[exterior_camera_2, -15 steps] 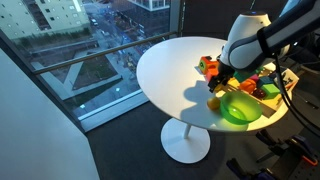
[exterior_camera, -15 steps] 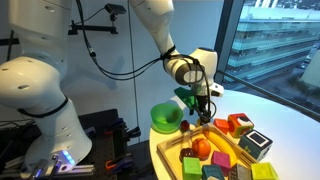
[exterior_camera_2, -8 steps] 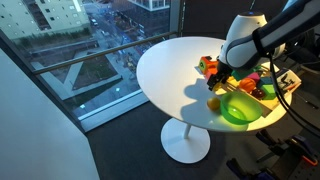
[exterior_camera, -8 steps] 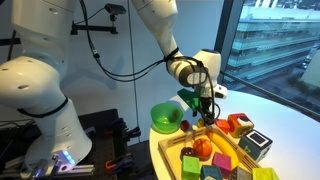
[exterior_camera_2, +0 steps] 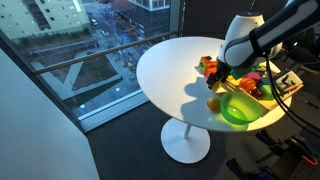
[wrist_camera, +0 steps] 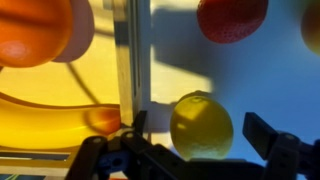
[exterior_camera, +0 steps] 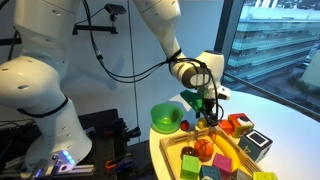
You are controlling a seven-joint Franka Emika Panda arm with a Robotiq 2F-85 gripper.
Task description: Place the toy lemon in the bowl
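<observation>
The toy lemon (wrist_camera: pixel 201 125) is small, yellow and rounded. It lies on the shaded white table just outside the wooden tray's wall (wrist_camera: pixel 130 60). My gripper (wrist_camera: pixel 205 150) is open, with one finger on each side of the lemon and a gap to each. In both exterior views the gripper (exterior_camera: pixel 207 106) (exterior_camera_2: pixel 223 84) hangs low at the tray's corner. The lemon shows as a small yellow spot (exterior_camera_2: pixel 213 102) beside the bowl. The bowl looks empty.
The pale wooden tray (exterior_camera: pixel 180 148) holds an orange ball (wrist_camera: pixel 35 30), a yellow banana-like toy (wrist_camera: pixel 45 122), coloured blocks (exterior_camera: pixel 255 145) and other toys. A red round toy (wrist_camera: pixel 232 18) lies beyond the lemon. The round table's edge (exterior_camera_2: pixel 150 95) is close by.
My gripper has come down a little toward the table by the tray's corner. The bowl has not moved, but the tray and the toys in it have shifted a little.
</observation>
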